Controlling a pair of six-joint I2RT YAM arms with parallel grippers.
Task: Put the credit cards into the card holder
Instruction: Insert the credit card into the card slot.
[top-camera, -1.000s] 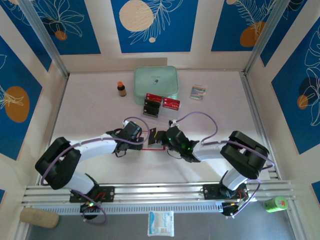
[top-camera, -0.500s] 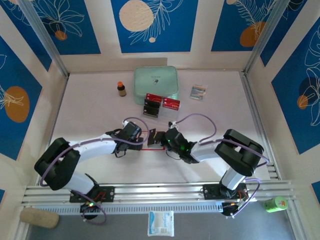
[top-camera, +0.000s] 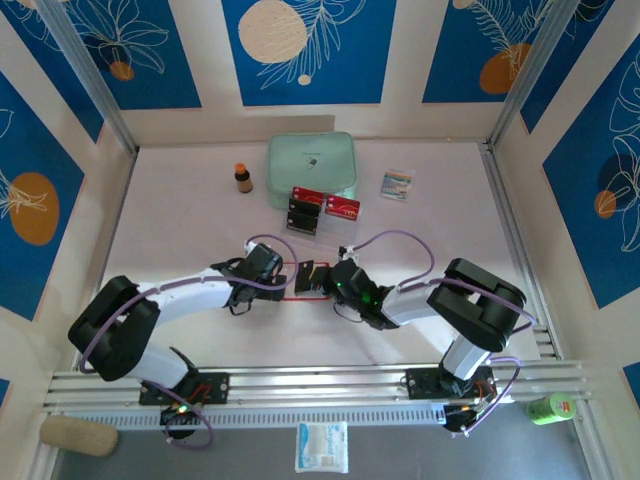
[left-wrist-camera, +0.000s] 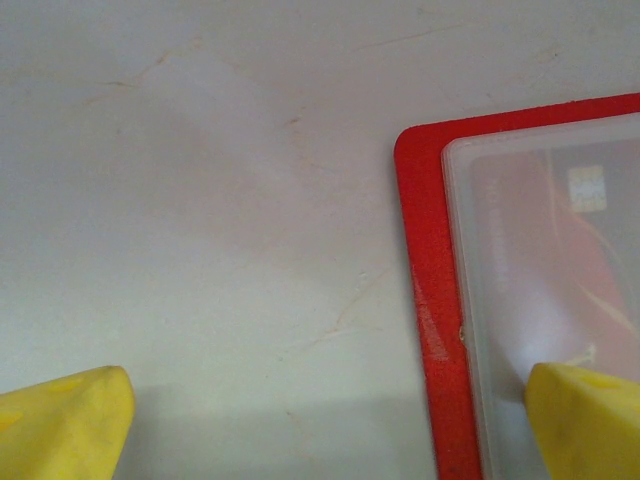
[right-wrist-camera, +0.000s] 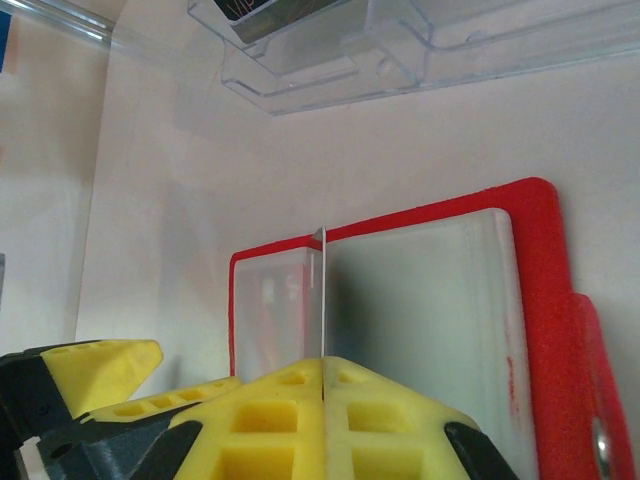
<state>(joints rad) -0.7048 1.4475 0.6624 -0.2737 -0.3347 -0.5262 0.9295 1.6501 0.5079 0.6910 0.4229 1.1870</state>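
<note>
The card holder (top-camera: 295, 288) lies open on the table (top-camera: 180, 220), near the middle, between the two grippers. The right gripper (right-wrist-camera: 324, 385) is clenched on a credit card (right-wrist-camera: 324, 290), held upright and edge-on over the clear pockets; whether its edge has entered one I cannot tell. The left gripper (left-wrist-camera: 325, 425) is spread wide, one fingertip (left-wrist-camera: 585, 420) apparently resting on a pocket. More credit cards (top-camera: 320, 210) sit in a clear stand (right-wrist-camera: 330, 50) farther back, against the mint-green case (top-camera: 311, 160).

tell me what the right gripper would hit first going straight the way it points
The card holder: the right gripper, shut on a credit card held edge-on, points at its clear pockets, so the card's edge would likely touch there first; depth unclear.
</note>
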